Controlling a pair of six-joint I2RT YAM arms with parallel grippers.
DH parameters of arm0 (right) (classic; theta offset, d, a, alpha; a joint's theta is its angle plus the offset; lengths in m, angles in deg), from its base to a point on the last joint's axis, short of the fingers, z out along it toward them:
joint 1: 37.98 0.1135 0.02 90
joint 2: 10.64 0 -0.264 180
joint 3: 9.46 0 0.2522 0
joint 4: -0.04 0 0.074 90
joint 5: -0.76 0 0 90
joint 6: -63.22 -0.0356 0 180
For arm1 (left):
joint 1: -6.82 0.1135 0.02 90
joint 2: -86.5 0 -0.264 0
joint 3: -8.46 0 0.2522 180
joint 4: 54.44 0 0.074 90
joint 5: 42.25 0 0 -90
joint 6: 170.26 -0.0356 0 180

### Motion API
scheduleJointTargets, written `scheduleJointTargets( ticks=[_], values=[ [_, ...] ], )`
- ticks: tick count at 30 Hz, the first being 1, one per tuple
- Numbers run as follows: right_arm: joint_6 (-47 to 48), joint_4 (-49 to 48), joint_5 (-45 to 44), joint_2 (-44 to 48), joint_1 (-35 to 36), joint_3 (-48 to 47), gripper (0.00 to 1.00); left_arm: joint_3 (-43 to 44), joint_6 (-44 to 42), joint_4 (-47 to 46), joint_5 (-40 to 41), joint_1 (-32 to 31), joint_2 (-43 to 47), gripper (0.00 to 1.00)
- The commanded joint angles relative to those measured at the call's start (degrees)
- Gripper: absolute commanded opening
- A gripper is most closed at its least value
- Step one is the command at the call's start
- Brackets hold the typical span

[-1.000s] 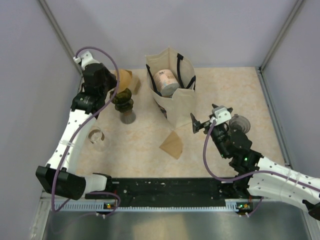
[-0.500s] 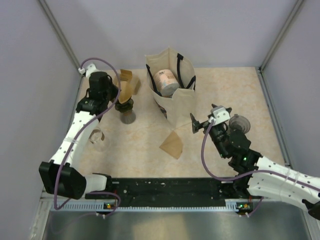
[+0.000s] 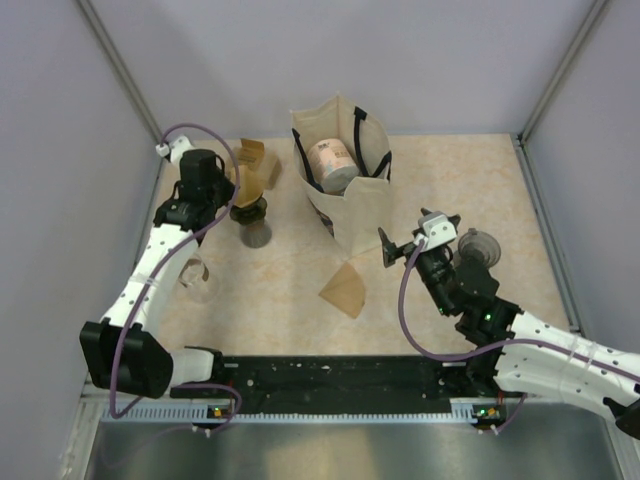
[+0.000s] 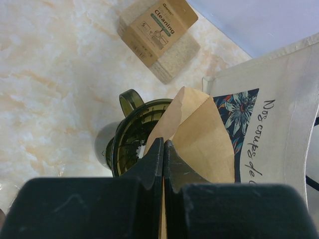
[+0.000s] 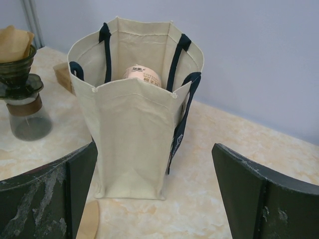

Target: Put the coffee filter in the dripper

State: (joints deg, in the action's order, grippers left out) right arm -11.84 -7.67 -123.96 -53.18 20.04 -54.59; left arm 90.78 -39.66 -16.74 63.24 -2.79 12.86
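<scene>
Nearly there, we would say: the left gripper [image 4: 163,149] is clamped tight on the coffee filter [image 4: 199,134], its fingers pressed together on one edge of the paper. The filter hangs over the mouth of the dripper [image 4: 128,137]. From the right wrist view its lower part seems to dip inside the rim while the upper part stands proud. We cannot tell whether the tip touches the inner wall, as the fingers hide it. What is left, as we judge it, is to lower the cone, let go and leave it seated and opened out.

The filter is thin unbleached brown paper, folded flat into a cone with a crimped seam, and it looks light and easy to crease. The dripper is dark green translucent plastic or glass, ribbed inside, with a loop handle. It sits on a small glass carafe [image 5: 27,119] with a tan collar.

The right gripper [image 5: 157,194] is spread wide and holds nothing, facing a soft cream canvas tote bag [image 5: 134,134]. A second flat filter [image 3: 344,290] lies on the marbled beige counter [image 3: 450,170] near the bag. A cardboard-sleeved sponge [image 4: 158,31] lies beyond the dripper.
</scene>
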Motion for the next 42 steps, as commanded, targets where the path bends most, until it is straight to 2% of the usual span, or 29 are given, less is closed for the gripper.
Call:
scheduleJointTargets(
  ticks=[1,29,31,34,42],
  values=[
    [0.35,-2.43,0.35,-0.08,0.16,-0.09,0.99,0.09,0.09,-1.18,0.69,0.29,-0.44,0.0],
    [1.23,-2.52,0.71,-1.05,-0.01,0.0,0.99,3.69,-1.58,5.06,0.6,0.29,-3.52,0.0],
    [1.32,-2.43,0.79,-1.14,0.08,0.09,0.99,4.57,-1.49,5.5,0.6,0.29,-3.52,0.13],
    [1.32,-2.17,1.06,-1.22,-0.01,0.09,0.99,5.45,-1.58,5.85,0.6,0.29,-3.52,0.24],
    [1.06,-0.94,3.17,-1.05,0.08,-0.26,0.99,7.03,-1.75,7.52,1.83,0.29,-2.82,0.4]
  ],
)
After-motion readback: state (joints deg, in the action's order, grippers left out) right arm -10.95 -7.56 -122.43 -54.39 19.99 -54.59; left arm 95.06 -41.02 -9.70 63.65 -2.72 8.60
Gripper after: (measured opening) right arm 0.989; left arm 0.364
